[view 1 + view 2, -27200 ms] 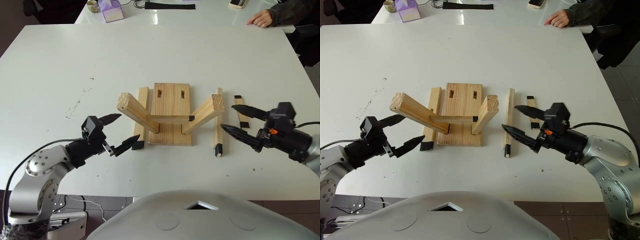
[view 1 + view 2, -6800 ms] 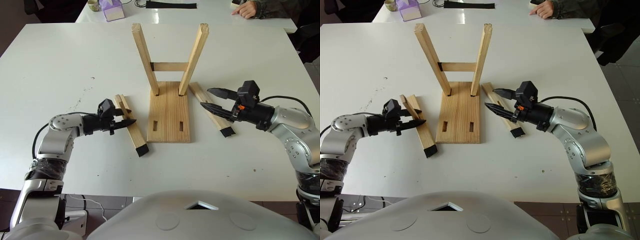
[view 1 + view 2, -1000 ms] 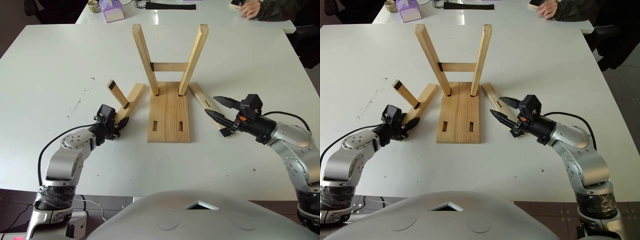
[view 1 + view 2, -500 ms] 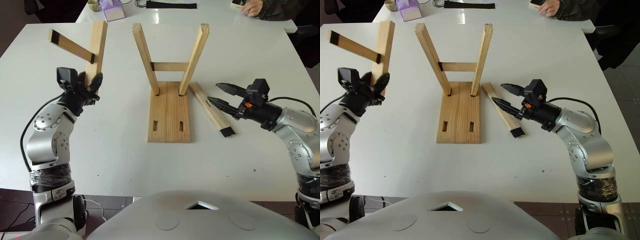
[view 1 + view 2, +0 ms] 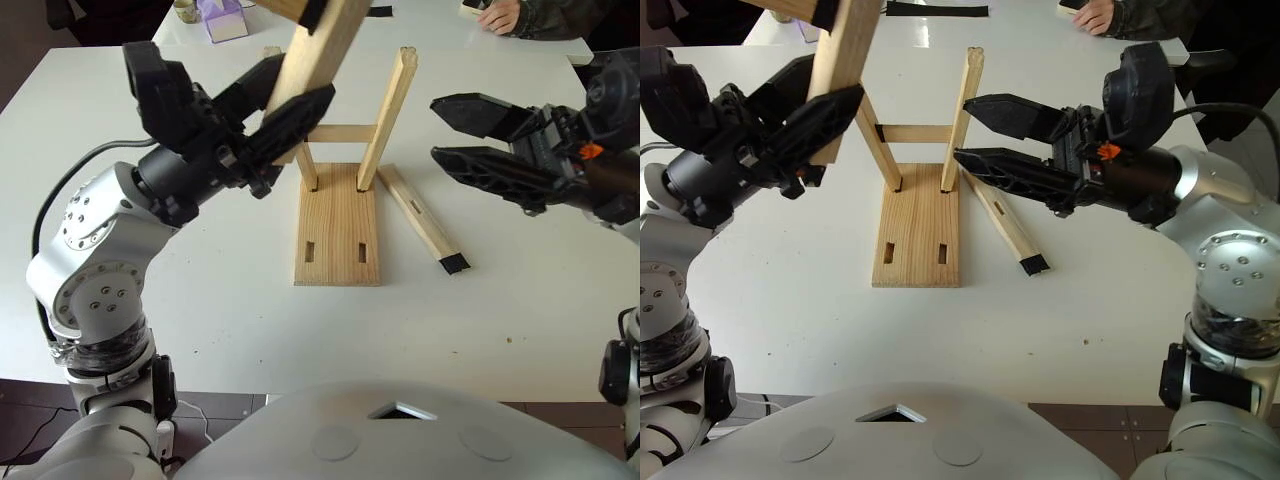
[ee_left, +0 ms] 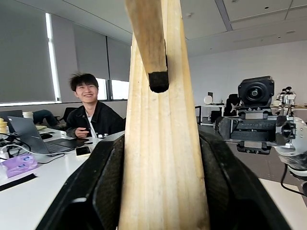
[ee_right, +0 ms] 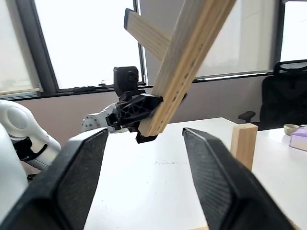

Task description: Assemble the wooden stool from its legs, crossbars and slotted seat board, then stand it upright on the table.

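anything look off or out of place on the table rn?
Nothing damaged. One loose leg lies askew on the table right of the seat board, whose two near slots are unfilled. The left gripper holds the leg-and-crossbar piece tilted in the air.

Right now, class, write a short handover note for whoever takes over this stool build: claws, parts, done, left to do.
Left claw: shut on a leg with a crossbar attached, raised over the table.
Right claw: open, empty, raised.
Done: two braced legs stand in the flat seat board's far end.
Loose leg lies right of the board.
Left: fill the near slots, stand the stool upright.
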You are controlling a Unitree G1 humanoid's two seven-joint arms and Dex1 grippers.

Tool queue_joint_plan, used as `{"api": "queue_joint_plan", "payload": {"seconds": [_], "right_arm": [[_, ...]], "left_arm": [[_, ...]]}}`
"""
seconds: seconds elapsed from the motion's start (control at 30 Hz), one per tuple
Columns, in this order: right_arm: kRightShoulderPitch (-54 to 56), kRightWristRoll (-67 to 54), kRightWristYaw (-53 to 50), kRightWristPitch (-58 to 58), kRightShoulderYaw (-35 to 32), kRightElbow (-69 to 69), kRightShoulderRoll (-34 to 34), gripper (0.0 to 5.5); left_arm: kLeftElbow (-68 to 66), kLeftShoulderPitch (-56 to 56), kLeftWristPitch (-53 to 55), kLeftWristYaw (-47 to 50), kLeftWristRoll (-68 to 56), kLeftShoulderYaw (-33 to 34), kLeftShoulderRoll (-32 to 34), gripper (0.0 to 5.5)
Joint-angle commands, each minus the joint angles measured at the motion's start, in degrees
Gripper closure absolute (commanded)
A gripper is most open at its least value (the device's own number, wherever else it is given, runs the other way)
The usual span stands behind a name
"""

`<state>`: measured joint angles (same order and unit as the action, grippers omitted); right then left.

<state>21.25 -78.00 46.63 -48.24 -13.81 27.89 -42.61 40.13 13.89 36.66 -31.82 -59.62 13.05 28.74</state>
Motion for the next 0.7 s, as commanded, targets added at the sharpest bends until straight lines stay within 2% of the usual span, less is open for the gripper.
{"api": "queue_joint_plan", "payload": {"seconds": [0.03, 0.27, 0.47, 0.7], "right_arm": [[6.5, 1.8, 2.1, -2.1, 2.2, -5.0, -2.2, 2.02], [12.2, 4.1, 6.6, -2.9, 5.6, -9.3, -0.7, 2.02], [16.4, -3.3, 7.3, -7.0, 4.9, -11.5, 0.8, 2.02], [18.5, -0.1, 8.4, -7.4, 7.3, -10.9, 1.8, 2.02]], "left_arm": [[0.5, 0.1, -0.4, -2.7, -2.5, -1.8, 0.7, 3.47], [-0.5, 0.3, -0.4, -5.2, -5.9, -3.8, 0.1, 3.47], [-1.8, -0.3, -0.2, -9.3, -4.6, -6.6, 1.4, 3.47], [-3.3, 0.0, -1.2, -12.0, -1.9, -9.3, 1.9, 3.47]]}}
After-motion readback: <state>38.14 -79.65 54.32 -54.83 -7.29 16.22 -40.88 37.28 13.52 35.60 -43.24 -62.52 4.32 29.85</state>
